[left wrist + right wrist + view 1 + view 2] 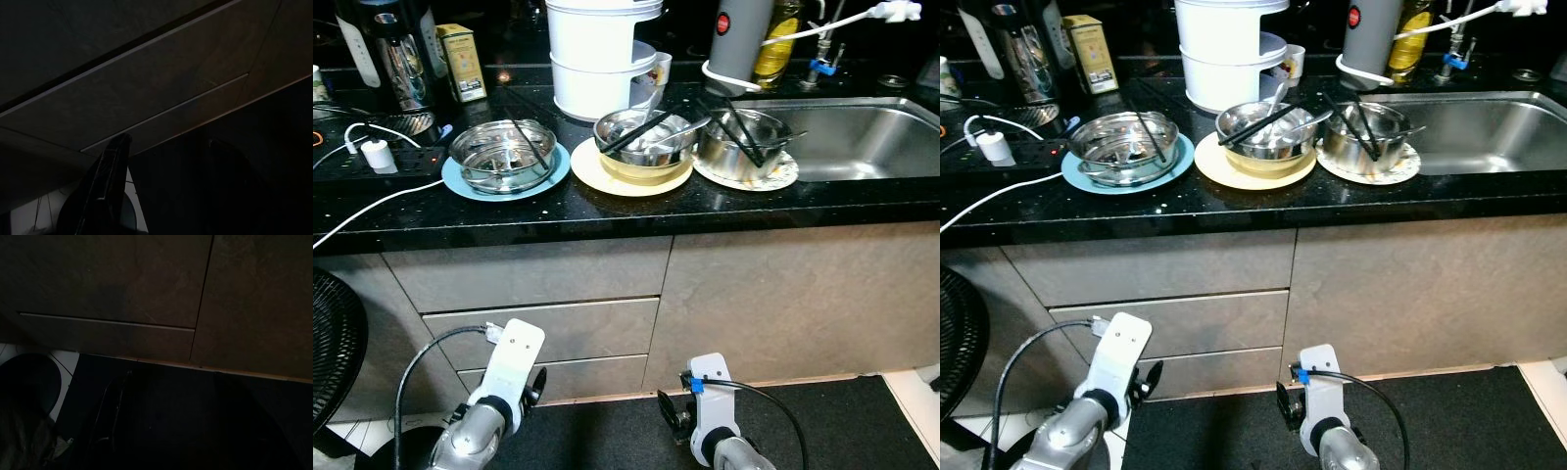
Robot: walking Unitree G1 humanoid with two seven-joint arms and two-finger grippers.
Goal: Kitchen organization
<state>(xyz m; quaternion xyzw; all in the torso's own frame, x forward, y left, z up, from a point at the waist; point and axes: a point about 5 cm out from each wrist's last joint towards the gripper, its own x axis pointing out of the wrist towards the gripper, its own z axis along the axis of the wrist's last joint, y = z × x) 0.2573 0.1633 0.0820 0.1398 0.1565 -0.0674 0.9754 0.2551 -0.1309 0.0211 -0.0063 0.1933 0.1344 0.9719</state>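
Three steel bowls sit in a row across the upper middle of the frame, on the black counter [607,220]: the left bowl [502,155] on a blue plate [462,182], the middle bowl [644,137] on a yellow plate [617,182], the right bowl [742,135] on a white plate [773,176] just beside the sink [862,137]. Chopsticks [631,132] lie loose across the bowl rims.

Both arms hang low at the bottom of the frame in front of the drawers [548,333]: left gripper [105,186] lower left, right gripper [166,421] lower centre. The wrist views are dark, but both claws look open; neither is near the dishes.

The risk, to my eye, is those chopsticks: lift or tilt a bowl and they would likely slide off onto the counter or floor. A bowl could also drag its plate along. On the left, a power strip [372,166] and white cable [372,211] lie close to the blue plate, so a careless reach there might snag the cord or splash onto the sockets.
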